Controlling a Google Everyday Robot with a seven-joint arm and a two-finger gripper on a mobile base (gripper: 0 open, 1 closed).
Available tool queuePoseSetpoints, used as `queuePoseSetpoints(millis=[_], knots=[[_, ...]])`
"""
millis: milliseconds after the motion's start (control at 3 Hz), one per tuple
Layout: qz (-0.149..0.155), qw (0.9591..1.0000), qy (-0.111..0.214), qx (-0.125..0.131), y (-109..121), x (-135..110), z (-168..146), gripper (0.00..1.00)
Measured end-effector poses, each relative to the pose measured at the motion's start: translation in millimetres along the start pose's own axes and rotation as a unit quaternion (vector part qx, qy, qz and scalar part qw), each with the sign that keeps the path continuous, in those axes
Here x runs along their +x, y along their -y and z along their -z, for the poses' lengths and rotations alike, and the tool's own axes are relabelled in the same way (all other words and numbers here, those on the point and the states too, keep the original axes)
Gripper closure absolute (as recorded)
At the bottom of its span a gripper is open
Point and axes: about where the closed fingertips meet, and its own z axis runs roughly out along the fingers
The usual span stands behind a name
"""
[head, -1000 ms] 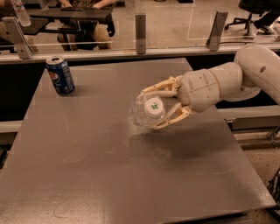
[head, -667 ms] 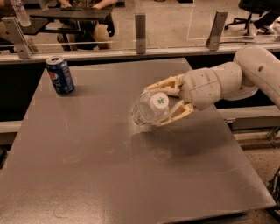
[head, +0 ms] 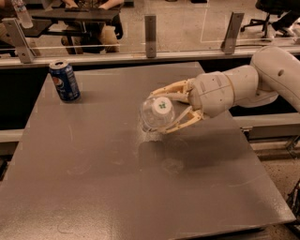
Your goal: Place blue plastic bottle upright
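The blue plastic bottle (head: 151, 118) is a clear bottle with a white cap (head: 162, 105); its label is hidden. It is tilted, the cap pointing up and toward the camera, its lower end at or just above the grey table (head: 93, 178) near the middle. My gripper (head: 158, 113) reaches in from the right and is shut on the bottle, one finger (head: 165, 91) above it and one (head: 180, 125) below. The white arm (head: 243, 86) runs off to the right.
A dark blue Pepsi can (head: 64, 80) stands upright at the table's far left. A rail with metal posts (head: 150, 29) runs behind the table. A small clear bottle (head: 22, 13) stands far off at the top left. The table's right edge lies under the arm.
The gripper has turned slightly with the bottle in it, and the cap has risen a little and shifted left. The can has not moved.
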Motion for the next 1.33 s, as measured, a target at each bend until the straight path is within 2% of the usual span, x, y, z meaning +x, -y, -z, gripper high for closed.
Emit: queuePoseSetpoints(millis=[333, 667, 1000, 1333], knots=[[-0.033, 0.9963, -0.069, 0.039, 17.5, -4.3, -18.8, 1.00], [-0.066, 0.9872, -0.115, 0.089, 32.1, -3.6, -29.2, 1.00], [-0.091, 0.9746, -0.124, 0.163, 40.2, 4.4, -36.1, 1.00], [-0.082, 0.9643, -0.117, 0.223, 43.5, 8.0, -43.0, 1.00]])
